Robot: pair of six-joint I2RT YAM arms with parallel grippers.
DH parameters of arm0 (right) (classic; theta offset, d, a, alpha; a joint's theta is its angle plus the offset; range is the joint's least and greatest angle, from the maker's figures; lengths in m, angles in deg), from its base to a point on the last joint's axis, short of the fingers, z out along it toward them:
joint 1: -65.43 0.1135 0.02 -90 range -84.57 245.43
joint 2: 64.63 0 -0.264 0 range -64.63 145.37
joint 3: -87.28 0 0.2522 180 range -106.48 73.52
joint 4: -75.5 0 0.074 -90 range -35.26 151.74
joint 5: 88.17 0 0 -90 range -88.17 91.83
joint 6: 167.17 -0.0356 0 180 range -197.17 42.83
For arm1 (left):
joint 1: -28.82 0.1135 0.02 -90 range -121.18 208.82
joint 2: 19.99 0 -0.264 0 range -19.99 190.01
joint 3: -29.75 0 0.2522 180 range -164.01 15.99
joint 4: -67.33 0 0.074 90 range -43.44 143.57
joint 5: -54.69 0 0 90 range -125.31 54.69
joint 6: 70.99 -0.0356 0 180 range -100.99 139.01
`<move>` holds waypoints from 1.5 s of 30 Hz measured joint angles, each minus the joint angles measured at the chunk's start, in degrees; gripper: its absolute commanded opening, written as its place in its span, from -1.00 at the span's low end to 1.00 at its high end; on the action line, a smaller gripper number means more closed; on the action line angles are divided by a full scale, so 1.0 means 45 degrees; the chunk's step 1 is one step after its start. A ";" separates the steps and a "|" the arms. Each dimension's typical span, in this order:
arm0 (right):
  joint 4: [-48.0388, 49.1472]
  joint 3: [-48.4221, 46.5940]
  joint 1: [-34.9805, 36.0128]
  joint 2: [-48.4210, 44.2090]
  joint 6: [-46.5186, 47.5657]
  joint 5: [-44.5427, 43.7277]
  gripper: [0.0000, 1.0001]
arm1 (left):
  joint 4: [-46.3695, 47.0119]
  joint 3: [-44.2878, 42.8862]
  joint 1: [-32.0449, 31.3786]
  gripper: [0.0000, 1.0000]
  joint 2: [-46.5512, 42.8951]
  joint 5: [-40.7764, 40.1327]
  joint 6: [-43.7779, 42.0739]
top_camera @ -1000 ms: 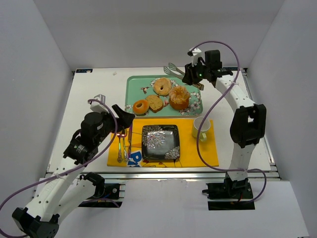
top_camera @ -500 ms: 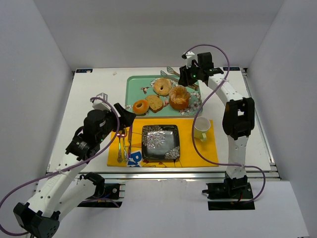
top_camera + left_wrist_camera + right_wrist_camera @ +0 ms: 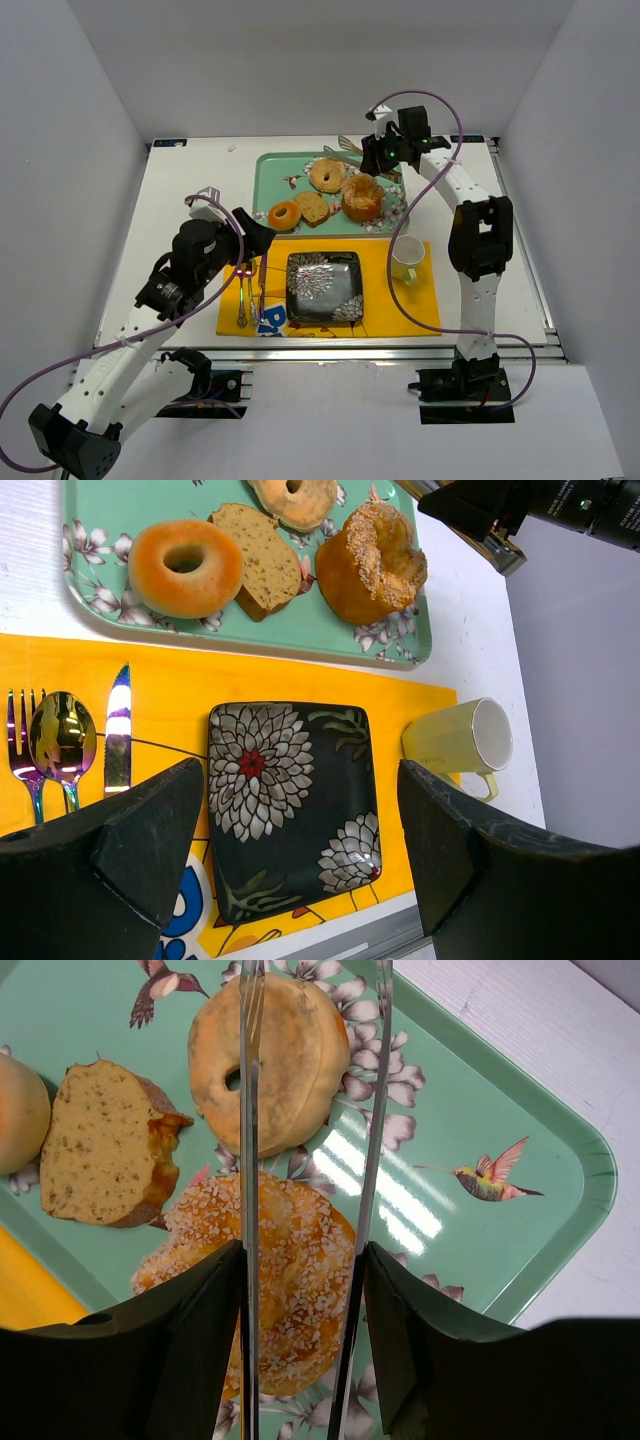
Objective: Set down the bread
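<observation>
The bread (image 3: pixel 328 174) is a pale tan ring lying at the back of the green tray (image 3: pixel 270 185). It also shows in the right wrist view (image 3: pixel 290 1060) and at the top edge of the left wrist view (image 3: pixel 295 495). My right gripper (image 3: pixel 387 154) (image 3: pixel 300 1300) is shut on metal tongs (image 3: pixel 248 1160). The two tong arms reach out over the bread, one arm on each side of its right half; I cannot tell if they touch it. My left gripper (image 3: pixel 256 233) (image 3: pixel 300 820) is open and empty, above the yellow placemat.
On the tray are a glossy orange donut (image 3: pixel 284 215), a cut bread slice (image 3: pixel 312 207) and a sugared fluted cake (image 3: pixel 362 196). A black floral plate (image 3: pixel 324 286) lies on the yellow placemat (image 3: pixel 420 310), with a mug (image 3: pixel 405 258) on its right and cutlery (image 3: pixel 250 290) on its left.
My right arm has lowered the tongs over the back of the tray, above the bread. My left arm has shifted only slightly.
</observation>
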 measured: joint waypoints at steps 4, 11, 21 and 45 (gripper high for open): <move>-0.0092 0.0000 0.0000 0.0058 0.0165 -0.0039 0.12 | 0.0000 0.0000 0.0000 0.75 -0.0005 0.0000 0.0000; -0.0277 0.0000 0.0000 0.0403 0.0262 -0.0155 0.15 | 0.0000 0.0000 0.0000 0.75 -0.0005 -0.0010 0.0000; -0.0408 -0.0010 -0.0029 0.0612 0.0345 -0.0223 0.15 | 0.0000 0.0000 0.0000 0.75 0.0000 -0.0024 0.0000; -0.1773 -0.0835 -0.0345 0.0612 -0.0053 0.0646 0.16 | 0.0092 0.0000 0.0000 0.75 0.0175 -0.0029 -0.0039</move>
